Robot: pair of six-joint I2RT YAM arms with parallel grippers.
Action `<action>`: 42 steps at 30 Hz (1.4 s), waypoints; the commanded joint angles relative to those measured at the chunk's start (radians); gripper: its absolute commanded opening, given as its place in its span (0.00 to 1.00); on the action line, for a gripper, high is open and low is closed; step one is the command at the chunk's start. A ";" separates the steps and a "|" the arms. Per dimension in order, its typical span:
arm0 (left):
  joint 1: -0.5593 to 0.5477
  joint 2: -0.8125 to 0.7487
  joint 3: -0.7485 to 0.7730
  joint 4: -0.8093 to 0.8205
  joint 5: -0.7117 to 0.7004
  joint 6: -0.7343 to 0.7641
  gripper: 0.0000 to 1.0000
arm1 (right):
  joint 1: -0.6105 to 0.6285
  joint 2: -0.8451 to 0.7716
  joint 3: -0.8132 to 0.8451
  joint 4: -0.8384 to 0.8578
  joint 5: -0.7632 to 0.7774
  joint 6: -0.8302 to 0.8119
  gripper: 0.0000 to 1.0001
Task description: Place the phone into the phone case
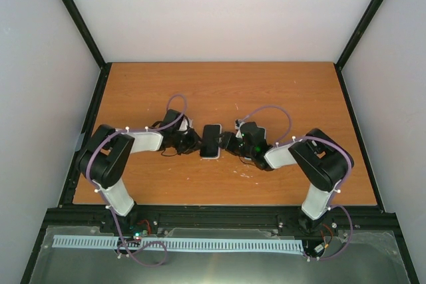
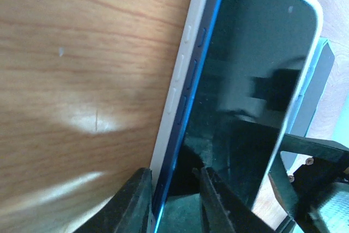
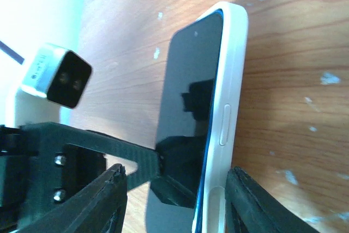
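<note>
Phone (image 2: 256,69) in phone case (image 2: 174,91) is being pinched from 9 o'clock by left gripper (image 2: 173,174), straddled from 3 o'clock by half-open right gripper (image 3: 175,173).

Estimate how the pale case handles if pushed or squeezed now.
The phone case probably flexes little now: the phone sits mostly inside it, so they'd likely move as one stiff slab. The phone's glossy face reflects sharply, so a grip there may slip. Being flat and thin, it should slide on the table, not roll.
</note>
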 commanded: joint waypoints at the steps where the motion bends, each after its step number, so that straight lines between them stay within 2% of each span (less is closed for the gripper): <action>1: -0.008 -0.036 -0.027 -0.004 0.053 -0.028 0.27 | 0.008 -0.021 -0.002 0.200 -0.113 0.045 0.49; 8: -0.008 -0.064 -0.040 -0.014 0.051 -0.035 0.32 | 0.008 0.075 -0.050 0.391 -0.168 0.150 0.47; 12: -0.008 -0.077 -0.051 -0.011 0.051 -0.032 0.32 | 0.009 0.110 -0.052 0.435 -0.209 0.170 0.46; 13: -0.008 -0.080 -0.054 -0.007 0.052 -0.033 0.32 | 0.009 0.116 -0.054 0.429 -0.214 0.169 0.45; 17: -0.008 -0.083 -0.056 -0.007 0.053 -0.031 0.32 | 0.008 0.120 -0.052 0.389 -0.227 0.146 0.33; 24: -0.008 -0.110 -0.076 0.023 0.085 -0.046 0.36 | 0.008 0.093 -0.028 0.199 -0.185 0.067 0.20; 29: -0.008 -0.140 -0.093 0.045 0.119 -0.065 0.39 | 0.008 0.119 -0.034 0.226 -0.194 0.084 0.12; 35: -0.003 -0.235 -0.139 0.043 0.112 -0.067 0.53 | 0.008 0.073 -0.060 0.247 -0.197 0.082 0.07; 39: 0.019 -0.345 -0.170 0.024 0.102 -0.061 0.72 | 0.006 0.008 -0.087 0.270 -0.228 0.068 0.04; 42: 0.050 -0.440 -0.186 -0.019 0.087 -0.042 0.82 | 0.005 -0.052 -0.107 0.284 -0.279 0.060 0.03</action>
